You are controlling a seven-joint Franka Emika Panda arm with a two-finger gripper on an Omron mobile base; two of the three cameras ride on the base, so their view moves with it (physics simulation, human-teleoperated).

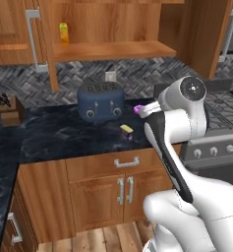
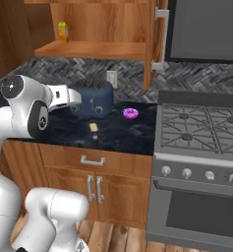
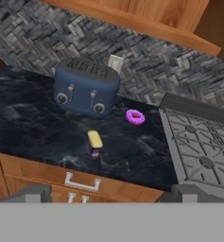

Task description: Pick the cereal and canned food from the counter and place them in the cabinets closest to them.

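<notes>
Hand view: one canned food, one toaster, one donut; claw released.

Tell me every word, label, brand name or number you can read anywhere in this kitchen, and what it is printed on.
None can be read.
canned food: blue side and yellow top, any label too small and blurred.
yellow container on the cabinet shelf: no legible print.
toaster: round knobs, no readable marks.
stove knobs: no numbers can be made out.
pink donut: plain.
</notes>
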